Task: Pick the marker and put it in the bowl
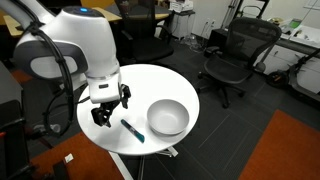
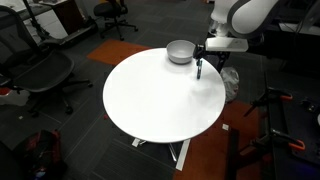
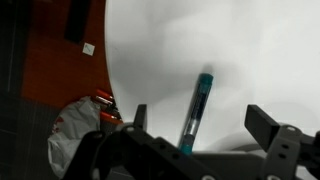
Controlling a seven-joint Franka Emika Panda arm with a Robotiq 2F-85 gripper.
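The teal-blue marker [image 1: 132, 130] lies flat on the round white table [image 1: 150, 80], just beside the light grey-white bowl [image 1: 160, 128]. In an exterior view the marker [image 2: 199, 70] lies next to the bowl [image 2: 180, 52] at the far edge of the table [image 2: 160, 100]. My gripper [image 1: 108, 108] hangs open just above the table, beside the marker, and it also shows in an exterior view [image 2: 214, 52]. In the wrist view the marker [image 3: 196, 100] lies between my open fingers [image 3: 200, 125], untouched. The bowl is empty.
Black office chairs [image 1: 235, 55] [image 2: 40, 70] stand around the table. An orange floor mat [image 2: 205, 150] lies beneath it. A crumpled bag [image 3: 75, 125] lies on the floor past the table edge.
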